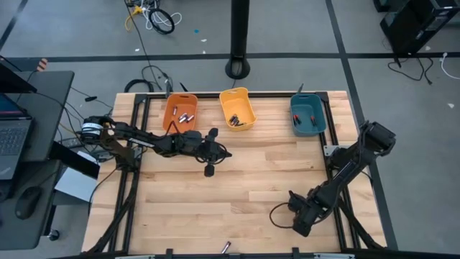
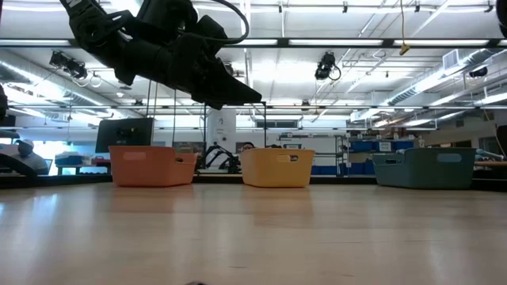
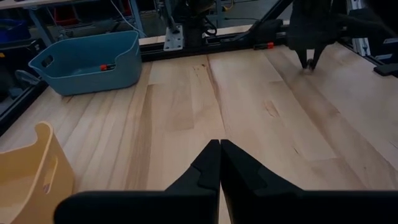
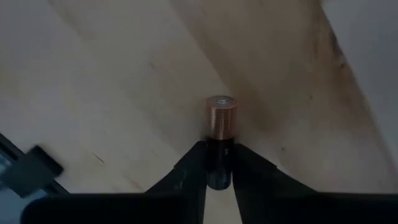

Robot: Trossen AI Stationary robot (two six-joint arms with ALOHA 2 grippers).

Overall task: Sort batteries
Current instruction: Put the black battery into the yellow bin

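My right gripper is low over the table's near right part, pointing down, part open around a battery with a dark body and a copper end. In the left wrist view it shows far off, just above the wood. My left gripper hangs shut and empty above the table's middle left, near the orange bin. Several batteries lie in the orange bin and in the yellow bin. Another battery lies at the table's near edge. My right gripper has the battery's dark body between its two fingers, coming from above. The copper end sticks out from between the fingers. Whether the battery still rests on the table cannot be told.
Three bins stand in a row along the far edge: orange, yellow and teal, the teal one holding something small and red. A dark frame borders the wooden table. Bare wood lies between the two arms.
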